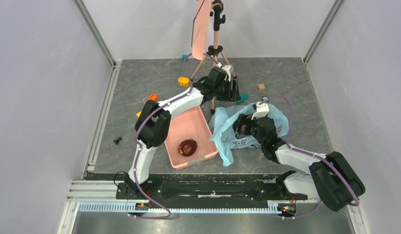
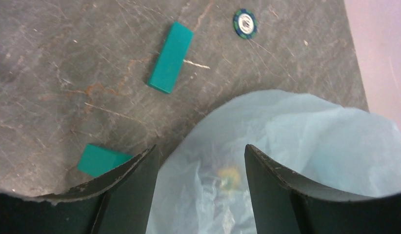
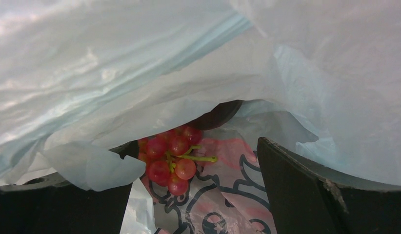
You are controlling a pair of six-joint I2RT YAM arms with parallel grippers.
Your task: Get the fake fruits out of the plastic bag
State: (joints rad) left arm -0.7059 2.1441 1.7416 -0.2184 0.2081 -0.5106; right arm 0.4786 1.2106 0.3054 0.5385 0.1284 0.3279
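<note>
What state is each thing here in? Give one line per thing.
plastic bag: crumpled, not yet empty.
dark-red fruit: out, lying in the pink basket.
grape bunch: inside the bag, ungripped.
left gripper: open, over the bag's edge.
right gripper: open, inside the bag.

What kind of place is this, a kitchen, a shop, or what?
Probably a robot lab test cell: white panels wall in a grey tabletop, the left arm and right arm bolt onto a metal rail, and a tripod stands behind.
</note>
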